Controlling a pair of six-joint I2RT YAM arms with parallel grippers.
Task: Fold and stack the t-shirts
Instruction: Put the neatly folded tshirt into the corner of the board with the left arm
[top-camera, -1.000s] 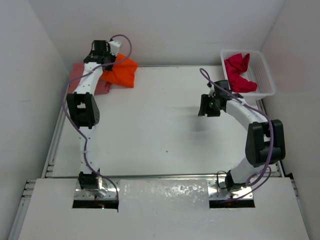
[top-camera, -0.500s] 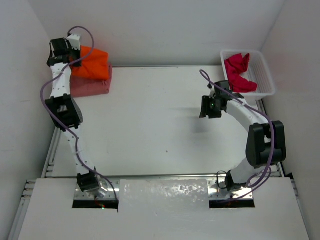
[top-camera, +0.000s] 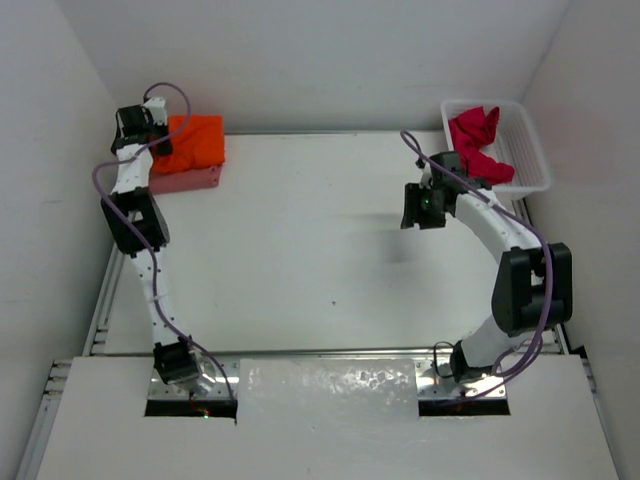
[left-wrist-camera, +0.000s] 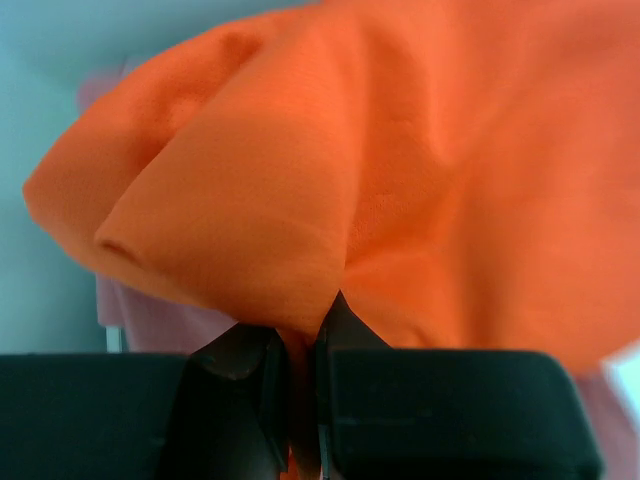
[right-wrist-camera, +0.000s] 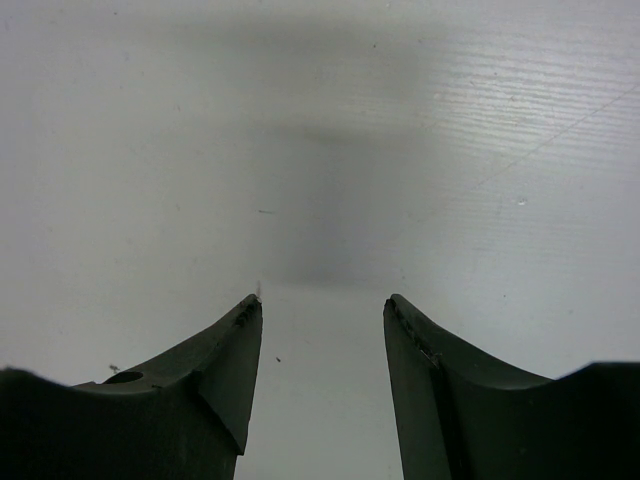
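Note:
The folded orange t-shirt rests on the folded salmon-pink t-shirt at the table's far left corner. My left gripper is at the orange shirt's left edge, shut on a pinch of its cloth; the left wrist view shows orange cloth filling the frame and a fold caught between the jaws of my left gripper. The crimson t-shirt lies crumpled in the white basket at the far right. My right gripper hovers open over bare table, left of the basket, nothing between its fingers.
White walls close in the table on the left, back and right. A metal rail runs along the table's left edge. The left arm stretches up that side. The white table surface lies between the arms.
My left arm swung the orange shirt left from beside the pink shirt and has set it down on top of it. The right gripper has barely shifted.

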